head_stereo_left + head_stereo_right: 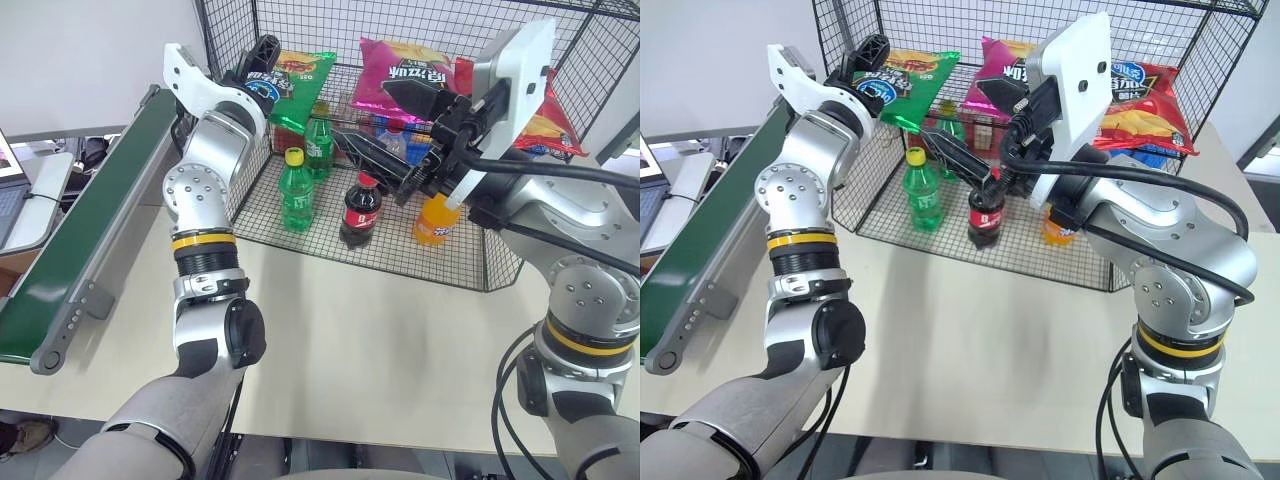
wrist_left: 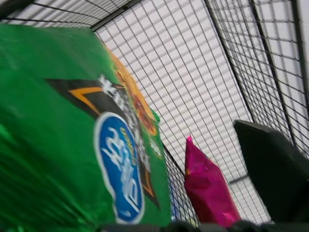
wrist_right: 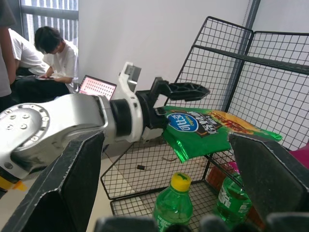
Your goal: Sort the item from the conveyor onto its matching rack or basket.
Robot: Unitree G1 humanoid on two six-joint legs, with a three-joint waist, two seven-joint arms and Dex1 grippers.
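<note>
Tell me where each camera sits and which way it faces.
Left and right eye views: on the head, looking forward and down over both arms at the wire cage.
Left wrist view: on the left wrist, facing the green crisp bag.
Right wrist view: on the right wrist, looking between its fingers at the left gripper.
All views share the green bag.

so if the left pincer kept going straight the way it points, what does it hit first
Probably the green bag itself, lying just ahead of the open left pincer on the cage shelf. Past it comes the cage's back mesh, though depth is hard to judge.
</note>
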